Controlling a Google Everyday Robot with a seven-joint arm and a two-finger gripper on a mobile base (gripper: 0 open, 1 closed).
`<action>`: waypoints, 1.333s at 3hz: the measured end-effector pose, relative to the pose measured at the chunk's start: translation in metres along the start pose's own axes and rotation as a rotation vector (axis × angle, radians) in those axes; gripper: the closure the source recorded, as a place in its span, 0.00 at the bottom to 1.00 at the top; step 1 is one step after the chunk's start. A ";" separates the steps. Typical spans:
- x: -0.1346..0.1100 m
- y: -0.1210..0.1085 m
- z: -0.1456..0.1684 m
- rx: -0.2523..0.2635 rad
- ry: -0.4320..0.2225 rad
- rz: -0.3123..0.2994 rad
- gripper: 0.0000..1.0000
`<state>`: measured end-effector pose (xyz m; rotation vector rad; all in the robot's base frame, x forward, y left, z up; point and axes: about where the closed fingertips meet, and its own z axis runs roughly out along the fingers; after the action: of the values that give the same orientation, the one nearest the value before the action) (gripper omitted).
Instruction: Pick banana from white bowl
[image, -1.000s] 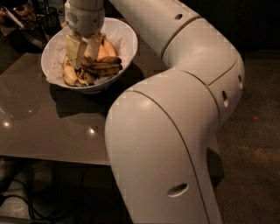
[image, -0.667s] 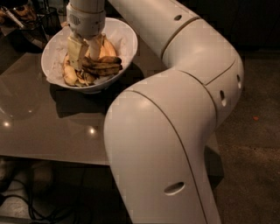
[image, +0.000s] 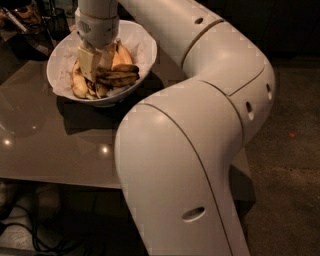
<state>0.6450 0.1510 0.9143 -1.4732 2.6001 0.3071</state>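
The white bowl (image: 145, 47) stands on the far left part of the table and holds several bananas. The dark brown-black banana (image: 119, 76) lies across the middle of the pile, pointing right. Plumper yellow-orange bananas (image: 122, 54) lean behind it, and a paler one (image: 78, 86) lies at the left. My gripper (image: 99, 64) reaches straight down into the bowl from above, among the bananas, at the left end of the dark banana. Its tips are buried in the pile.
The bowl sits on a glossy brown table (image: 50, 145) with its near edge at the bottom left. My big white arm (image: 200, 125) fills the right and middle of the view. Dark clutter (image: 25, 15) lies beyond the table at top left. Cables (image: 30, 230) lie on the floor below.
My gripper has sunk a little lower into the bowl's banana pile. The bowl and bananas have not visibly moved.
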 end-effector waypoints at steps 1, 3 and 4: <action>0.000 0.000 0.000 0.000 0.000 0.000 0.88; 0.000 0.003 -0.013 0.017 -0.036 -0.033 1.00; 0.013 0.012 -0.040 0.075 -0.042 -0.065 1.00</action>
<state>0.6274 0.1360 0.9518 -1.5061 2.4967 0.2273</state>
